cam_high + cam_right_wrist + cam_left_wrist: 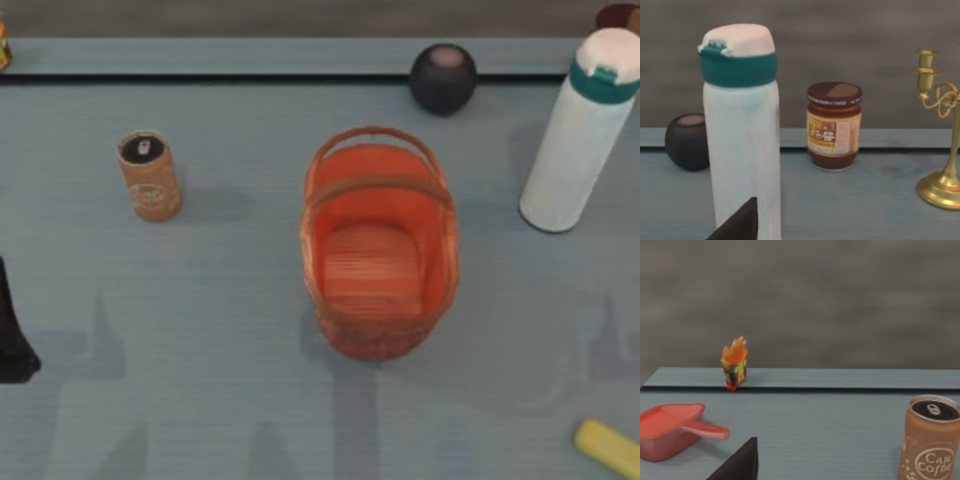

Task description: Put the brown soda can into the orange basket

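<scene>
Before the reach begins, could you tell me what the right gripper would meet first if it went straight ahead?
Probably the tall white bottle with the teal cap, standing upright directly ahead in the right wrist view; depth is unclear.

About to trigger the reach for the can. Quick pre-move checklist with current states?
1. Brown soda can upright on the table: ok.
2. Can free of any pincer: ok, nothing touches it in the top view.
3. Orange basket upright with nothing inside: ok.
4. Path from can to basket: ok, bare table between them; the handle arches across the opening.
5. White bottle and dark ball apart from the basket: ok.
6. Left pincer open: cannot tell, only a dark tip shows.
</scene>
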